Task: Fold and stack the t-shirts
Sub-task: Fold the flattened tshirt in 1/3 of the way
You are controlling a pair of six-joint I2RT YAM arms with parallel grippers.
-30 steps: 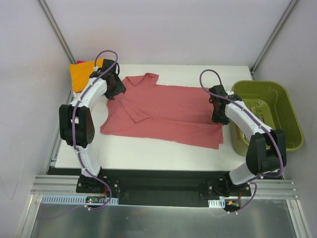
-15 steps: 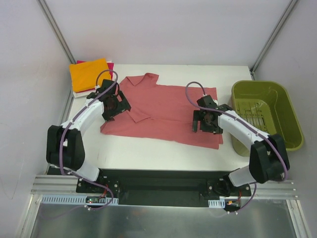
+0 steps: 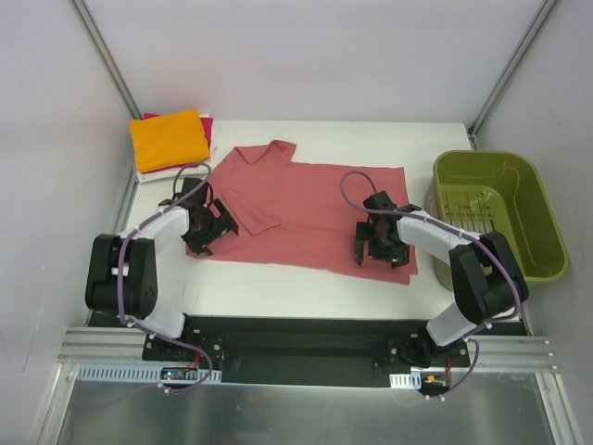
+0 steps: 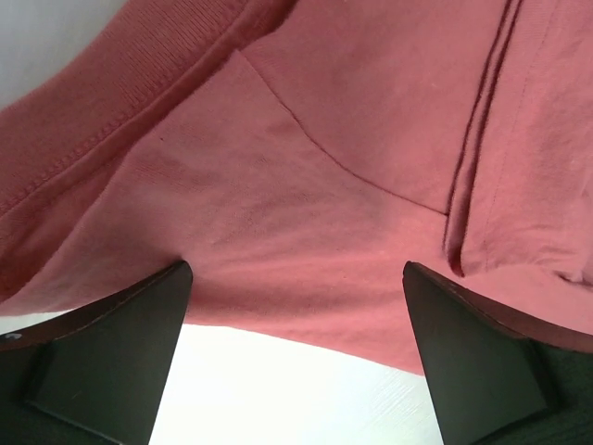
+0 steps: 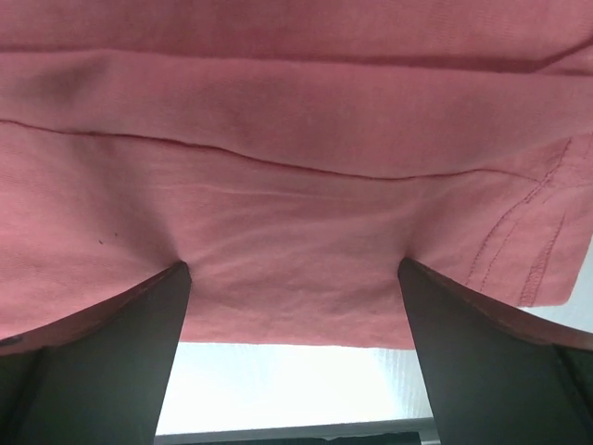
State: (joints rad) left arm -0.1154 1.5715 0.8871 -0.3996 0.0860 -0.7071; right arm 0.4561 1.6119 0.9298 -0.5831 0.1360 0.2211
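A large dusty salmon-red t-shirt (image 3: 306, 204) lies spread flat on the white table, collar along the left edge. My left gripper (image 3: 206, 232) is open, its fingers set down on the shirt's near left edge; the left wrist view shows the cloth (image 4: 324, 167) between the wide-apart fingers (image 4: 102, 362). My right gripper (image 3: 378, 248) is open on the shirt's near right hem; the right wrist view shows the hem (image 5: 296, 185) between its fingers (image 5: 491, 362). A folded stack sits at the back left: orange (image 3: 170, 139) on top, magenta (image 3: 206, 122) and white (image 3: 144, 173) beneath.
An olive-green plastic basket (image 3: 533, 199) stands at the right, beside the shirt's right edge. A strip of bare white table (image 3: 296, 287) runs between the shirt's near hem and the table's front edge.
Both arms have swept toward me across the shirt: the left from the back left area by the stack to the near left edge, the right from the right edge to the near hem.
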